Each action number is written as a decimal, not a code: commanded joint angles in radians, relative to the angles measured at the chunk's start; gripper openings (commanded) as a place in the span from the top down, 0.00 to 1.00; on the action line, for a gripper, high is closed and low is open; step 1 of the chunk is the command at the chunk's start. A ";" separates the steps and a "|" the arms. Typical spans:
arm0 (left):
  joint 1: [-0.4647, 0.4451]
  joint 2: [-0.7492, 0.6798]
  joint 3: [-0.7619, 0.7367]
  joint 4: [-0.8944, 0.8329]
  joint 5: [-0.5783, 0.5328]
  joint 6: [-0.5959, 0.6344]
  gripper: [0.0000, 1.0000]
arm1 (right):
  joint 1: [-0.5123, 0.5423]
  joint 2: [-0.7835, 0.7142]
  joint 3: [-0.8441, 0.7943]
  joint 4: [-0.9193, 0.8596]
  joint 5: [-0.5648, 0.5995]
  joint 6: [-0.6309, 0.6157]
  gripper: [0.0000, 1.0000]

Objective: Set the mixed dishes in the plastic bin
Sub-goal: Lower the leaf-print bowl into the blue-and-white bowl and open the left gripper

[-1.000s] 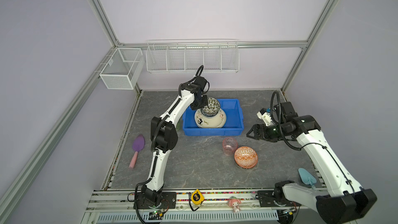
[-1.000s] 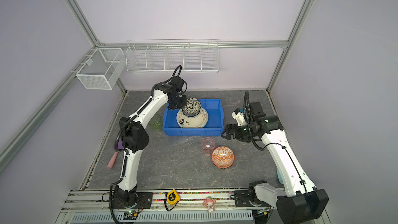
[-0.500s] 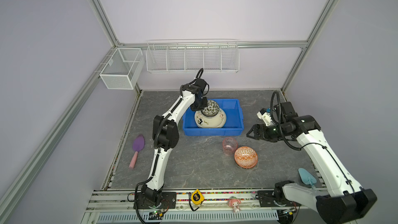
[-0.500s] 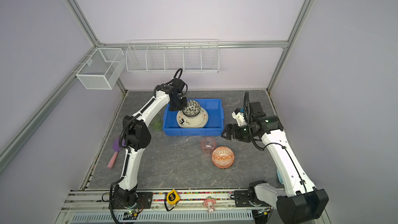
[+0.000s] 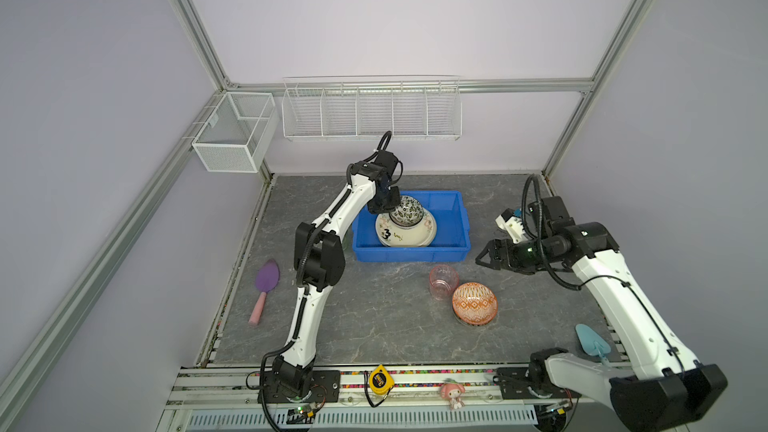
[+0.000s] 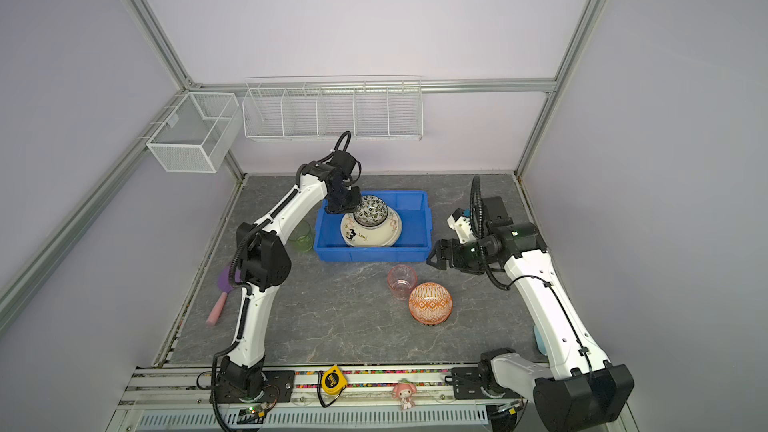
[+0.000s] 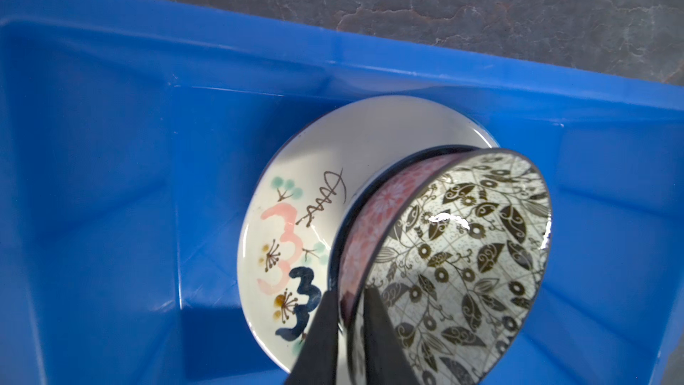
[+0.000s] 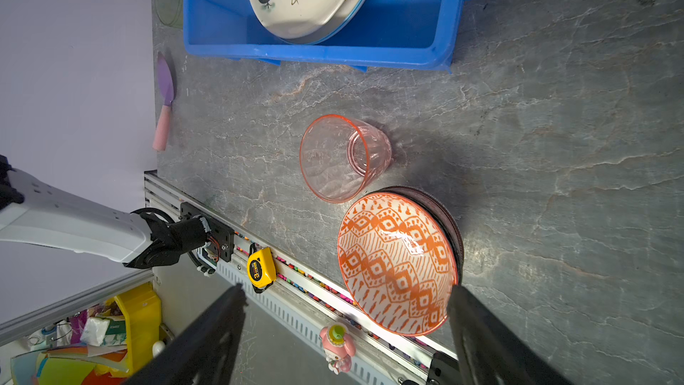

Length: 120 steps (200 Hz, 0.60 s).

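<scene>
Our left tool (image 7: 351,301) is letting go of the leaf-print bowl's rim, above the "3" plate (image 5: 388,235) inside the bin (image 5: 411,254). Our right tool (image 5: 484,252) is spread and empty, with the orange bowl (image 5: 474,303) near at six o'clock.

Blue bin (image 5: 411,254); leaf-print bowl (image 5: 406,211); pink cup (image 5: 444,282)

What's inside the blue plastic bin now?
In the blue plastic bin: a cream plate marked "3" with a pink flowered bowl on it, and a black-and-white leaf-patterned bowl in that. A blue-edged plate rim peeks out underneath; anything lower is covered.
</scene>
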 commanded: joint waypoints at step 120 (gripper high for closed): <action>0.003 -0.116 0.011 -0.030 0.006 0.005 0.47 | -0.005 0.018 -0.022 -0.045 0.052 -0.001 0.12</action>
